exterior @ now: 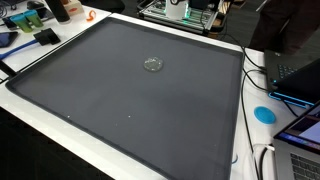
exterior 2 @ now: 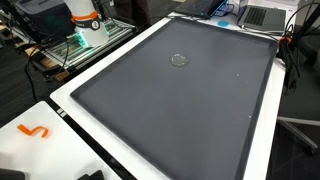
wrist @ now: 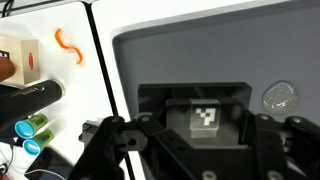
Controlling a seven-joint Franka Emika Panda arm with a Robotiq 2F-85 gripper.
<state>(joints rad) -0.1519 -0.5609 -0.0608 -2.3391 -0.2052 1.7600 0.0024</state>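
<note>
In the wrist view my gripper [wrist: 200, 125] fills the lower part of the picture, dark and blurred. A black box-like object with a small black-and-white marker [wrist: 205, 118] sits between its fingers. The fingers most likely press on it. The gripper hangs over a large dark grey mat [wrist: 190, 55]. A small clear round object [wrist: 281, 97] lies on the mat to the right of the gripper, and shows in both exterior views [exterior: 153, 64] [exterior 2: 178, 59]. The arm and gripper are out of view in both exterior views.
The mat [exterior: 130, 100] [exterior 2: 190, 100] lies on a white table [exterior 2: 40, 115]. An orange squiggle [wrist: 68, 46] [exterior 2: 34, 131] lies on the white edge. Boxes and small bottles [wrist: 30, 130] stand beside it. Laptops, cables and a blue disc [exterior: 264, 114] crowd one side.
</note>
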